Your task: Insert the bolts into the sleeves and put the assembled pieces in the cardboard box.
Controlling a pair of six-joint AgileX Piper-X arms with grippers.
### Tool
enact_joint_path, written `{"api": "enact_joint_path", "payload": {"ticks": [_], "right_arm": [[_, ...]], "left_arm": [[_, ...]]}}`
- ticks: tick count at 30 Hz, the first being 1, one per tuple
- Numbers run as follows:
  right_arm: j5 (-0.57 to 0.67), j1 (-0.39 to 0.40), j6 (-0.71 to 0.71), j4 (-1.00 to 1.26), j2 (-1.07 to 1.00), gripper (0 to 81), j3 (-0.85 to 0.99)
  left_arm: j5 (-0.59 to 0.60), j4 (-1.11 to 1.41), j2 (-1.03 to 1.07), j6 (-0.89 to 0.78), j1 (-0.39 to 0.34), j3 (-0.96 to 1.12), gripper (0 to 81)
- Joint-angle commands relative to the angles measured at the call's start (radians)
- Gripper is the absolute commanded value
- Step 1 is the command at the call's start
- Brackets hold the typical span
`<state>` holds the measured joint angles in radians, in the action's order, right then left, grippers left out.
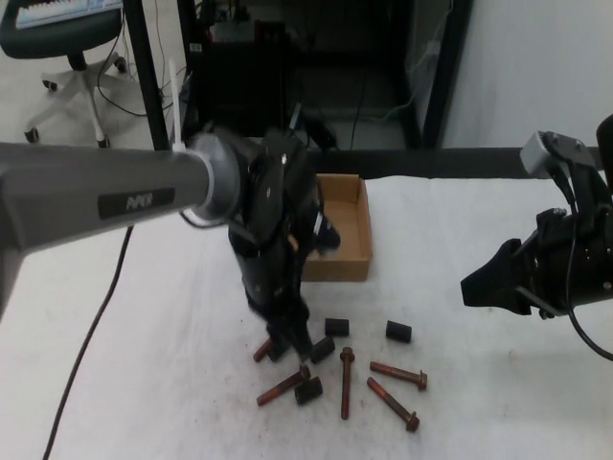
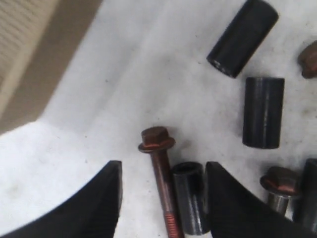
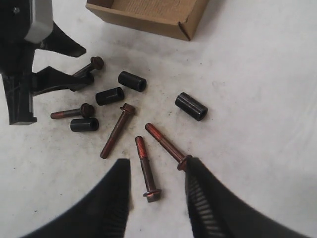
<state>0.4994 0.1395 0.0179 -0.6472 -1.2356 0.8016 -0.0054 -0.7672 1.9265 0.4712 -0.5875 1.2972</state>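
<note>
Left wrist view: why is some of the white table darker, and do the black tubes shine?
Left wrist view: a soft grey shadow lies on the bench beside the cardboard box, and one sleeve carries pale streaks of reflected light. Right wrist view: the bolts cast only thin, faint shadows.

Perhaps five rusty bolts (image 3: pixel 116 130), black sleeves (image 3: pixel 191 106) near box (image 3: pixel 141 22).

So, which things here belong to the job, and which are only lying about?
For the job: bolts, sleeves, box.
Lying about: chair, cable.
</note>
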Motion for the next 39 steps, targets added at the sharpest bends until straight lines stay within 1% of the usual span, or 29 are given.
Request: {"api": "enact_joint_path", "payload": {"ticks": [1, 5, 6, 8, 10, 11, 12, 19, 22, 23, 24, 26, 39], "right_arm": [[0.008, 0.003, 0.005, -0.007, 0.005, 34.9, 0.010], [0.008, 0.003, 0.005, -0.007, 0.005, 34.9, 0.010], [0.008, 0.003, 0.005, -0.007, 0.005, 34.9, 0.010], [0.008, 0.003, 0.005, -0.007, 0.005, 34.9, 0.010], [0.008, 0.003, 0.005, -0.007, 0.005, 34.9, 0.010], [0.008, 0.003, 0.005, -0.007, 0.005, 34.9, 0.010], [0.008, 0.003, 0.005, -0.007, 0.005, 34.9, 0.010], [0.008, 0.003, 0.005, -0.007, 0.005, 34.9, 0.010], [0.008, 0.003, 0.005, -0.007, 0.005, 34.9, 0.010], [0.008, 0.003, 0.005, -0.007, 0.005, 34.9, 0.010], [0.008, 0.003, 0.005, -0.007, 0.005, 34.9, 0.010], [0.008, 0.003, 0.005, -0.007, 0.005, 34.9, 0.010], [0.004, 0.003, 0.028, -0.007, 0.005, 34.9, 0.010]], "left_arm": [[-0.017, -0.003, -0.048, -0.004, 0.000, 0.067, 47.0], [-0.017, 0.003, -0.047, -0.007, 0.000, 0.083, 46.2], [-0.017, 0.001, -0.047, -0.007, 0.002, 0.083, 43.1], [-0.017, -0.006, -0.047, -0.007, 0.002, 0.083, 33.0], [-0.017, -0.008, -0.047, -0.007, 0.005, 0.083, 20.8], [-0.017, -0.013, -0.047, -0.007, 0.005, 0.083, 17.2], [-0.017, -0.018, -0.047, -0.007, 0.007, 0.083, 16.1], [-0.008, -0.049, -0.031, -0.007, 0.012, 0.063, 16.7], [-0.008, -0.080, -0.007, -0.007, 0.012, 0.063, 24.3], [-0.008, -0.089, 0.002, -0.009, 0.012, 0.063, 28.9], [-0.008, -0.092, 0.006, -0.015, 0.012, 0.063, 31.5], [-0.008, -0.091, 0.017, -0.046, 0.012, 0.063, 34.8], [-0.008, -0.070, 0.059, -0.080, 0.012, 0.063, 34.7]]}}
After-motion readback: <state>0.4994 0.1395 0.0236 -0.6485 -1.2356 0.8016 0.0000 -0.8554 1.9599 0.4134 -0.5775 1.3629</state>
